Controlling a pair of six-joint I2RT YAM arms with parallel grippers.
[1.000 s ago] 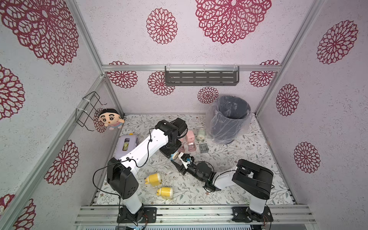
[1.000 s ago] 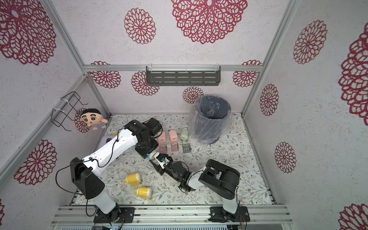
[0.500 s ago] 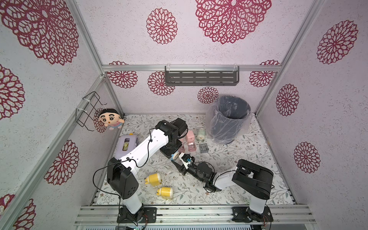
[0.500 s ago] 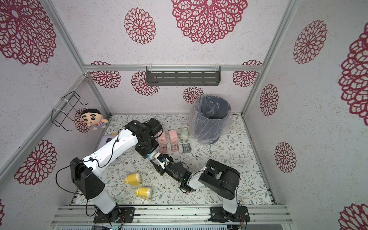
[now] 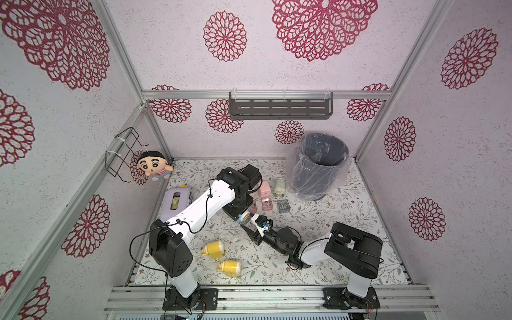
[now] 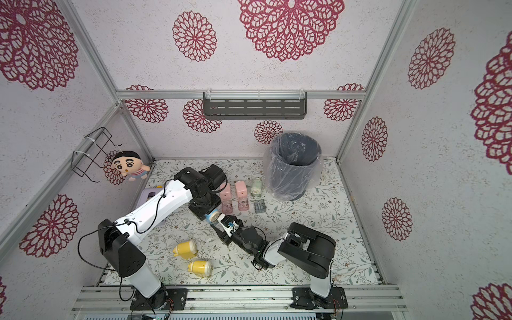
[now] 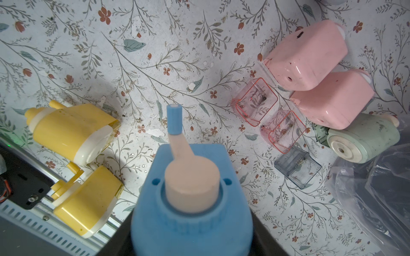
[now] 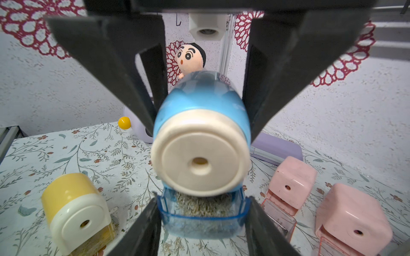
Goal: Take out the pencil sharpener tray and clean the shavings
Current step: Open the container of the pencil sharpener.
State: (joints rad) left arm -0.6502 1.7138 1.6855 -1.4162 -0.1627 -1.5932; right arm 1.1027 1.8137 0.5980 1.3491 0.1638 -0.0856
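A blue pencil sharpener (image 5: 243,217) (image 7: 190,199) with a cream front (image 8: 202,159) hangs just above the table's middle, and my left gripper (image 5: 238,212) (image 7: 190,241) is shut on its body. Below the cream front the clear blue tray (image 8: 202,219) (image 6: 228,223) sticks partway out. My right gripper (image 8: 202,230) (image 5: 256,225) is shut on the tray's two sides. The shavings (image 8: 199,204) lie as a tan-grey heap inside the tray. In the left wrist view the crank handle (image 7: 174,119) points up the picture.
Two yellow sharpeners (image 5: 213,249) (image 5: 230,268) lie near the front. Two pink sharpeners (image 5: 264,189) with empty pink trays (image 7: 255,102), a green sharpener (image 5: 279,187) and a grey tray (image 5: 283,206) sit beside the lined bin (image 5: 318,166). A purple box (image 5: 178,201) stands at the left.
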